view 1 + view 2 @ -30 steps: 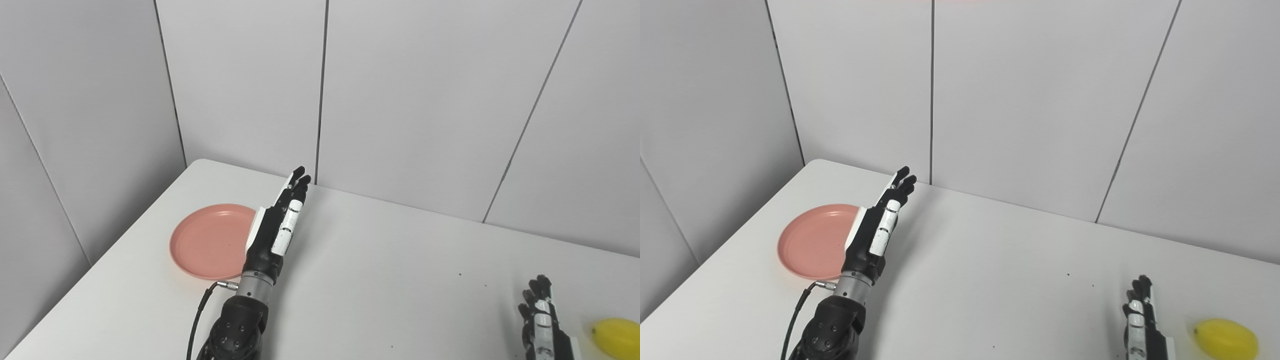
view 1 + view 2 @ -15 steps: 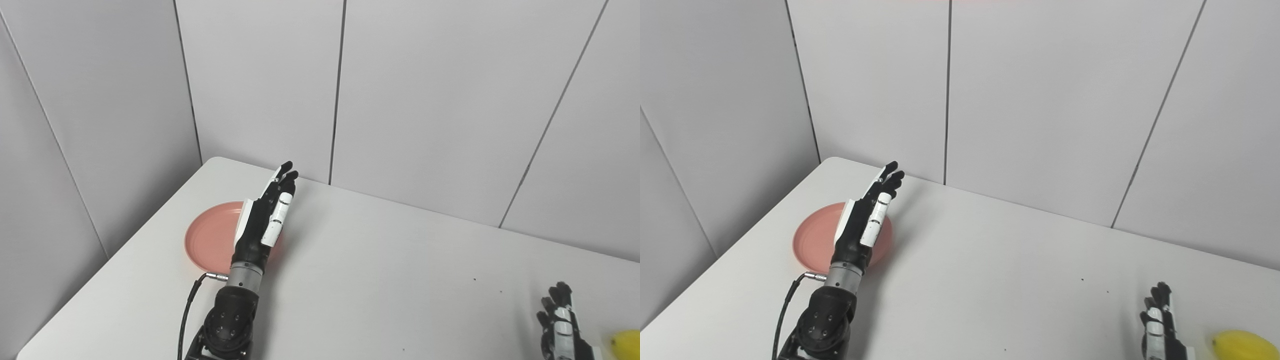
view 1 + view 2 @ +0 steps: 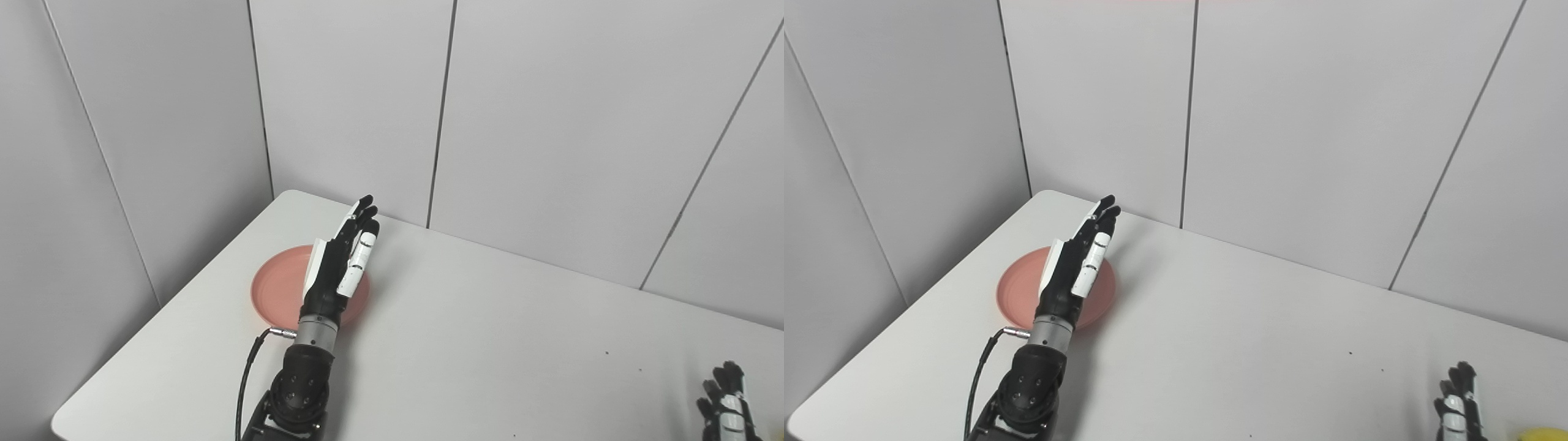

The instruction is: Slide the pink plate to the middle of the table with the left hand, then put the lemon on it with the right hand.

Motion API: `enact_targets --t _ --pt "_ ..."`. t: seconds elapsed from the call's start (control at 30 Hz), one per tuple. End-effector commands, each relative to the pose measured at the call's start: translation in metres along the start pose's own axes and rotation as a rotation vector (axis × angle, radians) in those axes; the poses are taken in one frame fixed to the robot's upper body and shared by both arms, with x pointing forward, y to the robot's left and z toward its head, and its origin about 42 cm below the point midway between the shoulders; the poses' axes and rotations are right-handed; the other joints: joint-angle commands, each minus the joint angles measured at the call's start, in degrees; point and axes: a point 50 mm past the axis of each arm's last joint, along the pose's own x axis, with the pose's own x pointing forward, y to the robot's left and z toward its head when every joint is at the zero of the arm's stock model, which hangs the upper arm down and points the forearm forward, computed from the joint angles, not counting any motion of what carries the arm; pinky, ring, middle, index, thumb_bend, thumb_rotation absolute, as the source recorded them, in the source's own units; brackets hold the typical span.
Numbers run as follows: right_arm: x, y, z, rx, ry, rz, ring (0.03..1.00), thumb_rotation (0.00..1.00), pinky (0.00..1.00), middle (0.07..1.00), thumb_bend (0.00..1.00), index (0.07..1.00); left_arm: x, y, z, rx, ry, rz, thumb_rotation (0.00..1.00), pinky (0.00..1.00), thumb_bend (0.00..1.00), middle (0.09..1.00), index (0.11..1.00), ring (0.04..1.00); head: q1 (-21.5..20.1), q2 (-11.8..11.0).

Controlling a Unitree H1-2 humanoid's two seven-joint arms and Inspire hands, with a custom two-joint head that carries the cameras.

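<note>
Plate (image 3: 278, 288) sits near the worktop's (image 3: 490, 343) left edge. Left robot hand (image 3: 340, 266) hovers over it, flat (holding nothing). Right robot hand (image 3: 1458, 407) rests released.

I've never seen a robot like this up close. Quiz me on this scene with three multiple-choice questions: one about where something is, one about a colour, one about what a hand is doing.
1. Where is the plate?
A. near the table's left edge
B. at the table's right end
C. on the floor

2. What colour is the plate?
A. blue
B. pink
C. green

3. What is the left hand doing?
A. gripping a lemon
B. clenched in a fist
C. stretched flat, holding nothing

Answers:
1. A, it lies on the table by the left corner of the wall panels.
2. B, its rim shows salmon pink around the hand.
3. C, its fingers are extended over the plate, grasping nothing.
</note>
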Motion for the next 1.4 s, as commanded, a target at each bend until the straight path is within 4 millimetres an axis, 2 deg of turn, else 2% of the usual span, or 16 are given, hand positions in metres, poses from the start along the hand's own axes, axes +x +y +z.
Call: enact_targets --t 0.0,0.23,0.6,0.73,0.9,1.1,1.37 --pt "0.011 -0.003 0.011 -0.001 -0.049 0.019 1.0 1.0 1.0 1.0 0.45 1.0 0.015 0.01 0.014 -0.004 -0.087 0.057 1.0 0.95 0.58 0.911 0.898 0.929 0.49 -0.07" --pt "0.012 -0.004 0.012 0.006 -0.06 0.005 1.0 1.0 1.0 1.0 0.45 0.999 0.013 0.033 0.005 0.032 -0.061 0.147 1.0 0.94 0.58 0.903 0.895 0.912 1.5 -0.3" --pt "0.011 -0.004 0.012 0.004 -0.054 0.006 1.0 1.0 1.0 1.0 0.43 1.0 0.013 0.049 -0.002 0.111 -0.045 0.222 1.0 0.95 0.6 0.886 0.883 0.899 1.94 -0.29" --pt "0.01 -0.002 0.011 0.008 -0.055 0.006 1.0 1.0 1.0 1.0 0.43 1.0 0.013 0.062 -0.007 0.128 -0.021 0.242 1.0 1.0 0.61 0.889 0.883 0.921 2.0 -0.36" --pt "0.01 -0.003 0.01 0.002 -0.051 0.015 1.0 1.0 1.0 1.0 0.43 1.0 0.014 0.079 -0.015 0.162 0.023 0.261 1.0 0.98 0.62 0.886 0.87 0.916 2.0 -0.22" --pt "0.009 -0.003 0.009 -0.001 -0.04 0.017 1.0 1.0 1.0 1.0 0.45 1.0 0.019 0.101 -0.02 0.21 0.082 0.285 1.0 1.0 0.6 0.882 0.873 0.922 2.32 -0.21" --pt "0.009 0.0 0.007 0.007 -0.044 0.015 1.0 1.0 1.0 1.0 0.42 1.0 0.026 0.121 -0.017 0.16 0.122 0.286 1.0 0.93 0.59 0.882 0.887 0.906 2.31 -0.1"
